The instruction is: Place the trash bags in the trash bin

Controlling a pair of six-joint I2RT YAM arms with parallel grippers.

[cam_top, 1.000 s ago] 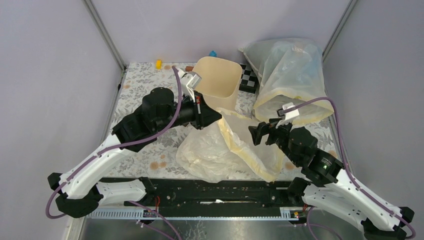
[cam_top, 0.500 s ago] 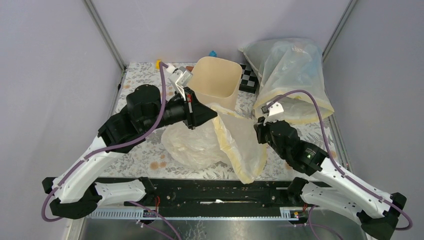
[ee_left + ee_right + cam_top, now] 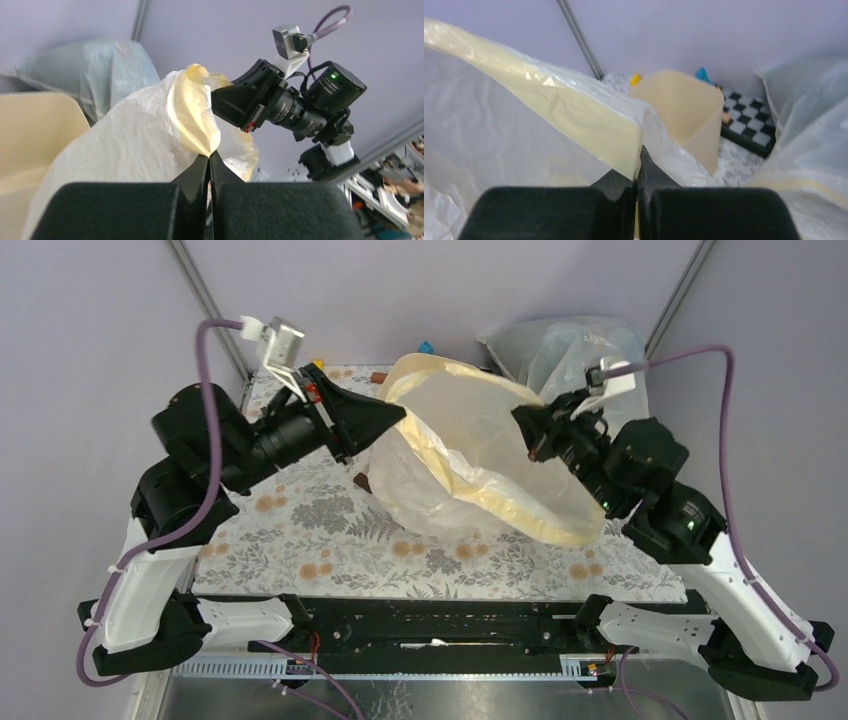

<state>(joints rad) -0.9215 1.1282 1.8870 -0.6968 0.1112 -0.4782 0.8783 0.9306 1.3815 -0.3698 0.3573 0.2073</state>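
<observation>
the left gripper and right gripper are both clamping tight on the yellow rim of the trash bag, holding it spread open above the counter, just before the trash bin.

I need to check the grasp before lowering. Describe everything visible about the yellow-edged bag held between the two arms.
The bag is thin, crinkly, translucent plastic, whitish with a cream-yellow band along its mouth. It is held up and stretched open: the left tool pinches the band on one side, the right tool on the other, both shut. Its body sags below; in the top view it hides the bin. Whether it touches the table is unclear.
</observation>
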